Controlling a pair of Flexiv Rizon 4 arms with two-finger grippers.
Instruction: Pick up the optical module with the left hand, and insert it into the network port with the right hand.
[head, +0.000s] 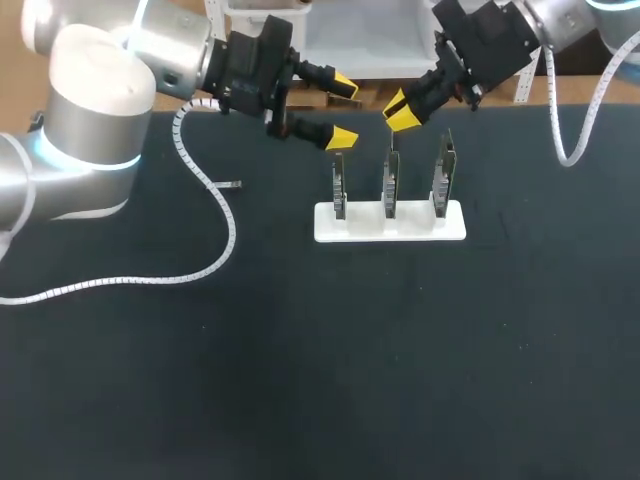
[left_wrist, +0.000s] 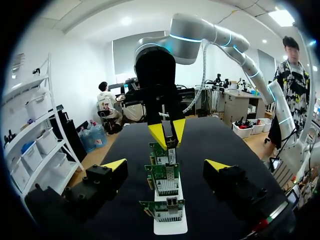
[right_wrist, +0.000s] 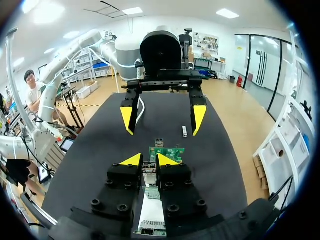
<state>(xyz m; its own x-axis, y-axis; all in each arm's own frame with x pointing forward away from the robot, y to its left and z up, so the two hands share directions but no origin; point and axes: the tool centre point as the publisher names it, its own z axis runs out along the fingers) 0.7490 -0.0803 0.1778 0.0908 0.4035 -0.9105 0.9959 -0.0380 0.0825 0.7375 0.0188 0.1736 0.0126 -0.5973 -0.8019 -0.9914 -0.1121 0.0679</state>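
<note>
Left gripper (head: 343, 111) is held wide open near the white card rack (head: 326, 226); optical module (left_wrist: 170, 141) is clamped in right gripper (head: 402, 112) above the middle network card (head: 390, 186).

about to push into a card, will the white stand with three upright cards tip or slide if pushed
The white stand looks low and narrow and seems to sit loose on the table, so a push would probably slide it. The cards rise tall and thin above it, so a push high up might rock or tip it.
</note>
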